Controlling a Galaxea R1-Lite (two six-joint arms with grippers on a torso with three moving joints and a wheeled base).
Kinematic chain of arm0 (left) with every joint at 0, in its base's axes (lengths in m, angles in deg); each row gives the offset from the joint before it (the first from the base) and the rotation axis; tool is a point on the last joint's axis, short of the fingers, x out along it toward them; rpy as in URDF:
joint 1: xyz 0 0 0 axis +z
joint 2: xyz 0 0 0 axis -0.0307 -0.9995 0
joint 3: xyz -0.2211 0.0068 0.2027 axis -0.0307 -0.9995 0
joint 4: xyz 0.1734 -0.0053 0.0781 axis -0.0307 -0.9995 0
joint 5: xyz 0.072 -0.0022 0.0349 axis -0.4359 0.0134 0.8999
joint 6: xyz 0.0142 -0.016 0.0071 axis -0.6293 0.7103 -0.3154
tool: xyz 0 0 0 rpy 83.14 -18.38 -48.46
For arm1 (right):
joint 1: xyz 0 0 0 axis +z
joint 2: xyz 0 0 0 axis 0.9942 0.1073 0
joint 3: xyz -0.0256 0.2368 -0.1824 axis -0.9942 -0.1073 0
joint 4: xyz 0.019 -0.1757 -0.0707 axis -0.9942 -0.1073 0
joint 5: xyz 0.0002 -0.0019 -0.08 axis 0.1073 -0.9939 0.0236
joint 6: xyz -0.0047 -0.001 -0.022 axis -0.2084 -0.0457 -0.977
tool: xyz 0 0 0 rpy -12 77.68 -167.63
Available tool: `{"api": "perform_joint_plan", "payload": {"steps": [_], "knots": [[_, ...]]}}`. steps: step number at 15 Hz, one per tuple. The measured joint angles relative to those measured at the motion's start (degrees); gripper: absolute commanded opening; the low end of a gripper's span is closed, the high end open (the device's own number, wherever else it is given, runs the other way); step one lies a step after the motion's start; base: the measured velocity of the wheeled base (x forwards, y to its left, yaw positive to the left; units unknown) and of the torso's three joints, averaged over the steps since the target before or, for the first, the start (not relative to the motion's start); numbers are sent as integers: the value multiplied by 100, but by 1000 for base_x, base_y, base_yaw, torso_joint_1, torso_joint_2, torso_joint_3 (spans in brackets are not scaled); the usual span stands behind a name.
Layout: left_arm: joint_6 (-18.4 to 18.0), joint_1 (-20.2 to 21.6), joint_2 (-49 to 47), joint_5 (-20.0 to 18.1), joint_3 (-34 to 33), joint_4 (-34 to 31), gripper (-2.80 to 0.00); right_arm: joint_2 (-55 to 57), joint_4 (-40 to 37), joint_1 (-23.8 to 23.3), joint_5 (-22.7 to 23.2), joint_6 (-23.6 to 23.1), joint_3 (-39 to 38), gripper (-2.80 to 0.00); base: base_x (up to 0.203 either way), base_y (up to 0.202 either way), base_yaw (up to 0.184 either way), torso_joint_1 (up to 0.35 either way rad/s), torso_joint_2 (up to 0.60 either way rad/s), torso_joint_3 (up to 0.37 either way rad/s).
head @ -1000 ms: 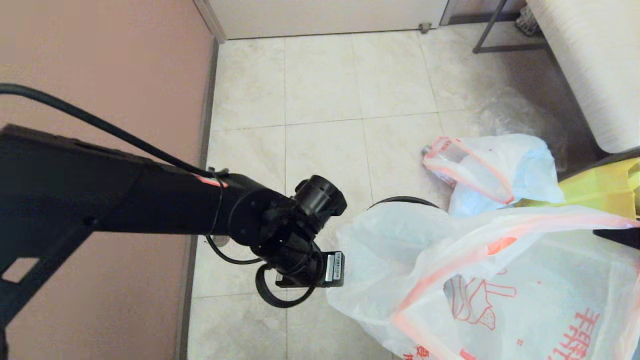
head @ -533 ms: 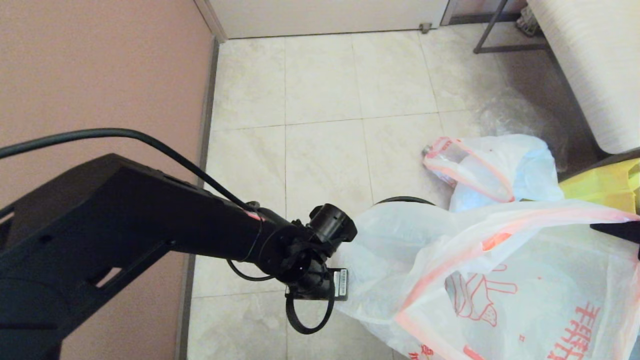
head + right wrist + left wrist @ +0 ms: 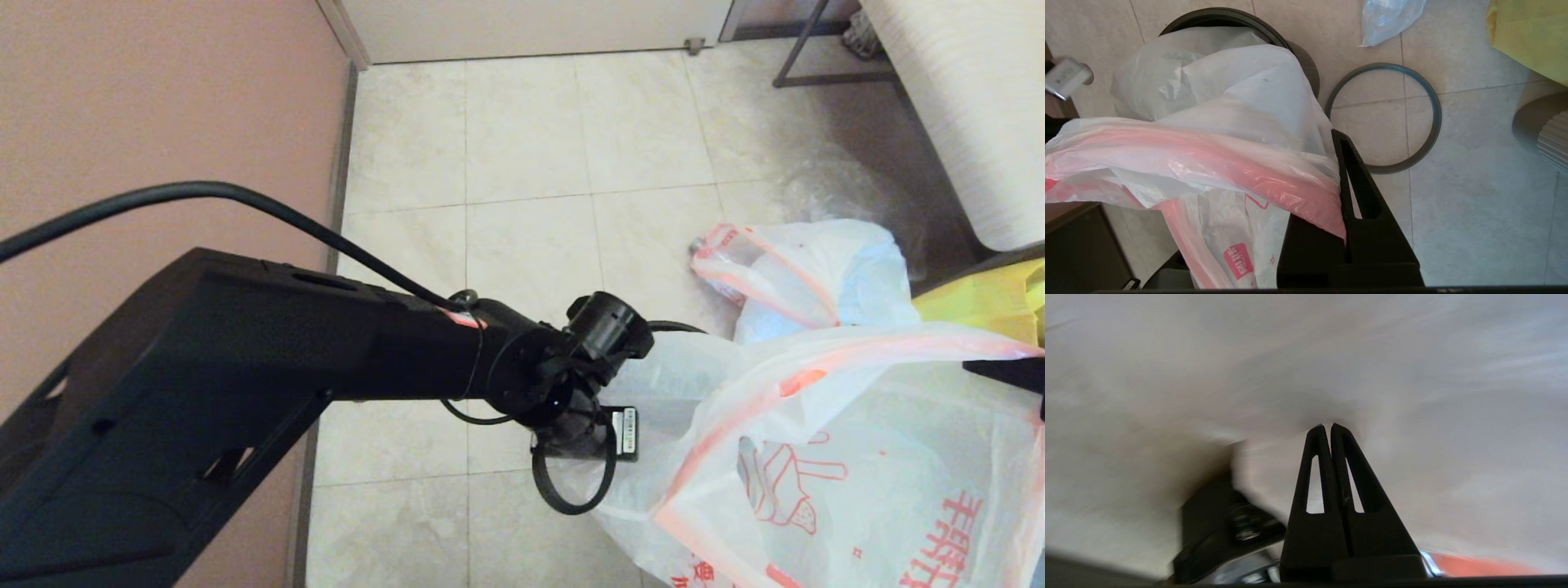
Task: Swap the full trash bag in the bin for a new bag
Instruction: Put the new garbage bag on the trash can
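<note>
my left claw (image 3: pixel 1327 426) is clenched with its two fingers pressed together, nose deep in white film, and i cannot tell whether any film is caught between them. compared with a second ago, my left arm (image 3: pixel 343 359) has swung further right across the tiled floor (image 3: pixel 531 147), so its wrist now sits against the near edge of the new bag (image 3: pixel 857 457), where before it hung short of it. my right claw (image 3: pixel 1341 183) is grasping the pink-orange hem of that new bag, holding it up and stretched wide; it is where it was earlier. the bag's lower part drapes over the black bin (image 3: pixel 1294 49), whose dark rim shows just behind the film. the grey hoop (image 3: pixel 1429 118) lies flat on the floor just beside the bin, off it. the full bag (image 3: pixel 808 278) lies on the floor beyond the bin, unmoved, with a yellow bag (image 3: pixel 988 302) just beside it.
</note>
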Motion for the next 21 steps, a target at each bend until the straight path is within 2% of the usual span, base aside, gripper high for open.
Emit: {"api": "perform_joint_plan", "payload": {"steps": [3,5,7,9,14,16,19,21], "knots": [[-33,-81,-442,-197,763,-252,-280,56,12,2,-1,9,44,-280,0,0,0,0,0,0],[-25,-92,-883,-222,1285,-708,-280,105,12,4,0,10,96,-280,0,0,0,0,0,0],[51,-103,-986,-240,1304,-965,-280,150,20,4,-2,11,116,-280,0,0,0,0,0,0],[113,-82,-569,-241,763,-853,-280,188,22,2,-1,11,121,-280,0,0,0,0,0,0],[142,-87,1546,-241,-2095,354,-280,197,11,2,-13,5,134,-280,0,0,0,0,0,0],[136,-165,1901,-237,-2925,739,-280,230,13,6,-19,9,224,-280,0,0,0,0,0,0],[134,-303,1698,-239,-3397,1057,-280,327,11,17,-27,9,387,-280,0,0,0,0,0,0],[80,-388,1351,-233,-3533,1524,-280,403,9,20,-27,10,482,-280,0,0,0,0,0,0]]}}
